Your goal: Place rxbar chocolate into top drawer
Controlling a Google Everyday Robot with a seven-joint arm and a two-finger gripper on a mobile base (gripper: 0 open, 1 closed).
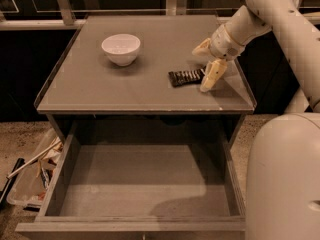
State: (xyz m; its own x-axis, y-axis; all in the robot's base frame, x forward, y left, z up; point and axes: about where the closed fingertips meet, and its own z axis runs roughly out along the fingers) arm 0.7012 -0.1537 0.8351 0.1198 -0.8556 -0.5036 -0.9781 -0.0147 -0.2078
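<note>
While the rxbar chocolate [186,77] lies flat on the table [100,86], the gripper [208,63] hangs at one end of it, jaws spread and empty. The grasp is at hand: close on it, then carry it to the open top drawer [140,179].

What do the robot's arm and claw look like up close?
The arm is a thick, smooth, rounded tube in off-white, with small dark marks but no visible cables. It narrows to a wrist carrying the claw: two pale yellowish, stubby fingers, spread apart. The claw sits over the right side of the tabletop, by the rxbar chocolate.
</note>
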